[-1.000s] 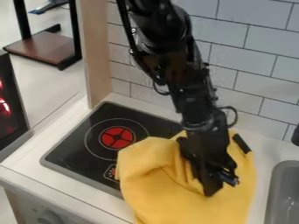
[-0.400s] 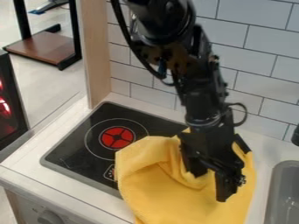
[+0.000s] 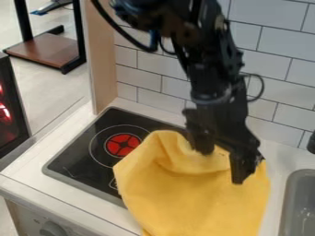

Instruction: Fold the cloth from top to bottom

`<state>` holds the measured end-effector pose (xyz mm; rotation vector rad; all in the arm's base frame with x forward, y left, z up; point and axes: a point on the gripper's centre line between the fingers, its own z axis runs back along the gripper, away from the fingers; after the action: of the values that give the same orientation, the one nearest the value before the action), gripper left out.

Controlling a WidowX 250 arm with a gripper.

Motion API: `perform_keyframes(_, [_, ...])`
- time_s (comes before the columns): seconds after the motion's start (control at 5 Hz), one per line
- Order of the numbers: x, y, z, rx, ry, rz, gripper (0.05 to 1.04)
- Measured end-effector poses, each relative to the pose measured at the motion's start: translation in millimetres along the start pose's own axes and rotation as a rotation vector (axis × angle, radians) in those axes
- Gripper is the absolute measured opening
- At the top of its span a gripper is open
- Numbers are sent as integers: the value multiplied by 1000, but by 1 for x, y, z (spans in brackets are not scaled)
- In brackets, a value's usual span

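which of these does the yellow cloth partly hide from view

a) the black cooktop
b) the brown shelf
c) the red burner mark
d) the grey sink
a: the yellow cloth overlaps the side of the black cooktop nearer the grey sink, while the red burner mark shows beside the cloth's edge.

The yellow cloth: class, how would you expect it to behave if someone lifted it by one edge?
The cloth would probably hang limp, since it already lies in soft, rounded folds. It is likely light for its size, looking like thin fabric. It seems unlikely to roll, as it spreads broadly over the counter.
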<state>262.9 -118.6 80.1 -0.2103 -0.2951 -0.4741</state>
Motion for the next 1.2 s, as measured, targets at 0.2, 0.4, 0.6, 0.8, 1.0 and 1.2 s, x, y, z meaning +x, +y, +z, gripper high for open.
perform_keyframes(0.2, [4,-11,18,29,-49,-27,998])
perform_keyframes(0.4, [5,-11,32,61,-88,-29,998])
perform_keyframes(0.6, [6,-16,49,98,-141,-60,998])
perform_keyframes(0.8, [6,-17,50,95,-140,-55,998])
perform_keyframes(1.0, [6,-17,50,94,-140,-54,998])
perform_keyframes(1.2, [6,-17,50,95,-140,-55,998])
